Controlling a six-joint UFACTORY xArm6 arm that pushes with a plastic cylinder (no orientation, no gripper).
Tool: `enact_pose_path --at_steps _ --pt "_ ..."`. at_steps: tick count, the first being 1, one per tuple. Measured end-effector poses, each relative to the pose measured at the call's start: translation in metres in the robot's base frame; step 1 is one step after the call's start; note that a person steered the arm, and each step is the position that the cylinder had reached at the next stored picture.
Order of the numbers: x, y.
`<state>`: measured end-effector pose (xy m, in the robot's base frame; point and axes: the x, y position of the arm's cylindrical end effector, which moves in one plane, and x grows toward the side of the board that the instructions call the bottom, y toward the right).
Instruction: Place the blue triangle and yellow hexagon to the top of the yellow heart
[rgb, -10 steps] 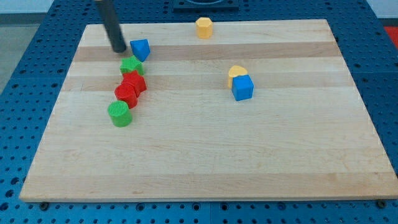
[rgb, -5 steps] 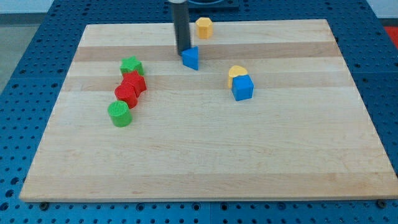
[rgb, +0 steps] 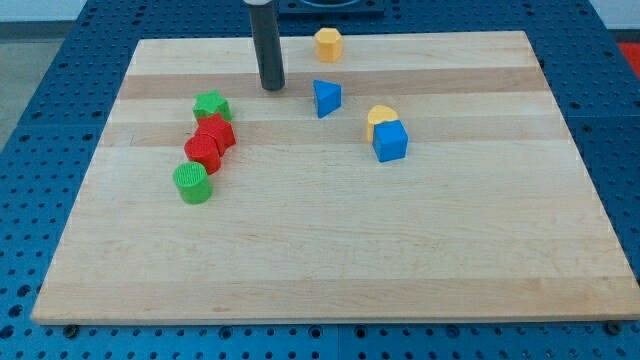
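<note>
Blue triangle (rgb: 326, 98) sits partway along the counter (rgb: 320, 250), near its far edge, just left of the yellow heart (rgb: 379, 118); yellow hexagon (rgb: 328, 44) waits at that far edge. My tip (rgb: 272, 87), no hand, stands apart left of the triangle, likely lining up another shove.

Counter (rgb: 330, 260): pale wooden board, lengthwise grain in lighter and darker strips, evenly lit with no hard shadows. It rests on a blue perforated base plate (rgb: 30, 120) with a regular hole grid, visible along all four edges. A grey strip of floor (rgb: 40, 10) shows at the view's top-left corner.
</note>
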<state>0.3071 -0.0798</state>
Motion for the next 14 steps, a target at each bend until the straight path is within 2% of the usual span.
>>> enact_pose_path --at_steps 3,4,5,6,8,9,10,12,13,14 --pt "0.026 0.092" --pt "0.026 0.087" --pt "0.007 0.071" --pt "-0.012 0.083" --pt "0.016 0.128" --pt "0.017 0.131" --pt "-0.002 0.109" --pt "-0.010 0.012" --pt "-0.037 -0.022" --pt "-0.085 -0.027"
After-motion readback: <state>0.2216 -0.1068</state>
